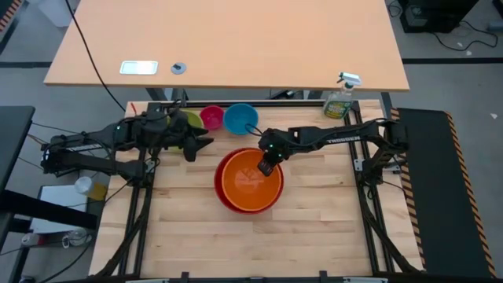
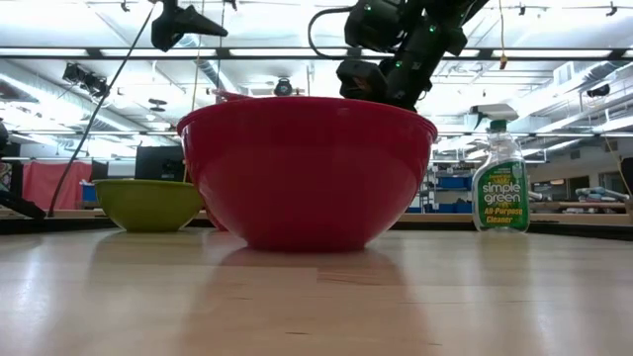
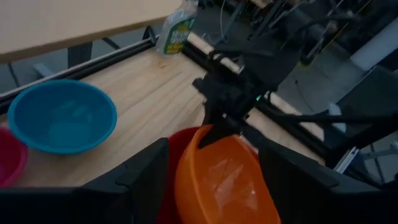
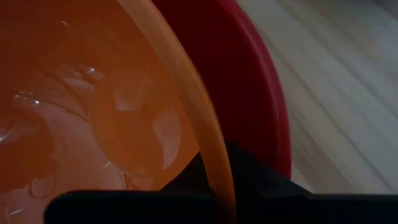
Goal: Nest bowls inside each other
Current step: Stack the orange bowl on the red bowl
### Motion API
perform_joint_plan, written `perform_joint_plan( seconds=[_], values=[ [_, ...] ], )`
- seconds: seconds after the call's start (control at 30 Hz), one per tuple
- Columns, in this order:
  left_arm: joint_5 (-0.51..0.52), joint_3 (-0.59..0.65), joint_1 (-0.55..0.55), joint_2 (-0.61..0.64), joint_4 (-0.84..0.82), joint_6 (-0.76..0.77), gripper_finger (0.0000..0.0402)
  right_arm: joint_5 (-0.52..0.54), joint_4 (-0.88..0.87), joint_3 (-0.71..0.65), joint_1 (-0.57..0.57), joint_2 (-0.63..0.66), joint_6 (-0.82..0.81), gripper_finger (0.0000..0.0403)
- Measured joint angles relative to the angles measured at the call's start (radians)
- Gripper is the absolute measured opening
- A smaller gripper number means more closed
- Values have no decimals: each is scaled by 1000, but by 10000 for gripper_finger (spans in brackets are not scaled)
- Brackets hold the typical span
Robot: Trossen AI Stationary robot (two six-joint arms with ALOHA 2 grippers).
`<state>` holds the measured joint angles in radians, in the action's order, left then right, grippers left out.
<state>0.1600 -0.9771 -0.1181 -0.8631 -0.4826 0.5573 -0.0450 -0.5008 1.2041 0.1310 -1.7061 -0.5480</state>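
Your right gripper (image 1: 268,167) pinches the rim of the glossy orange plastic bowl (image 1: 251,182), mouth up, inside the large red bowl (image 2: 307,173) mid-table. Blue (image 1: 240,119), pink (image 1: 211,118) and yellow-green (image 2: 148,204) bowls sit behind, a green spray bottle (image 1: 339,98) far right. Left gripper (image 1: 206,141) hovers open nearby.

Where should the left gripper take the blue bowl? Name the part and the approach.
Grip the blue bowl by its thin rim, coming straight down from above with one finger inside and one outside. It sits upright and open-mouthed, too wide to span. Probably choose the rim arc away from the pink bowl beside it. The left gripper is open nearby.
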Motion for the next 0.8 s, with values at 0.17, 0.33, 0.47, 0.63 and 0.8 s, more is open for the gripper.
perform_joint_plan(
  seconds=[0.17,0.33,0.47,0.63,0.8],
  values=[
    [-1,0,0,0,-63,7,251,-18,-4,0,0,0,1,74],
    [-1,0,0,0,-134,9,251,-55,-1,2,3,1,1,133],
    [-1,0,0,0,-164,15,251,-65,-38,17,4,1,-2,172],
    [-1,0,0,-1,-214,43,251,11,-183,117,4,1,44,193],
    [0,0,-1,-10,-256,49,251,59,-273,212,13,1,118,193]
  ],
)
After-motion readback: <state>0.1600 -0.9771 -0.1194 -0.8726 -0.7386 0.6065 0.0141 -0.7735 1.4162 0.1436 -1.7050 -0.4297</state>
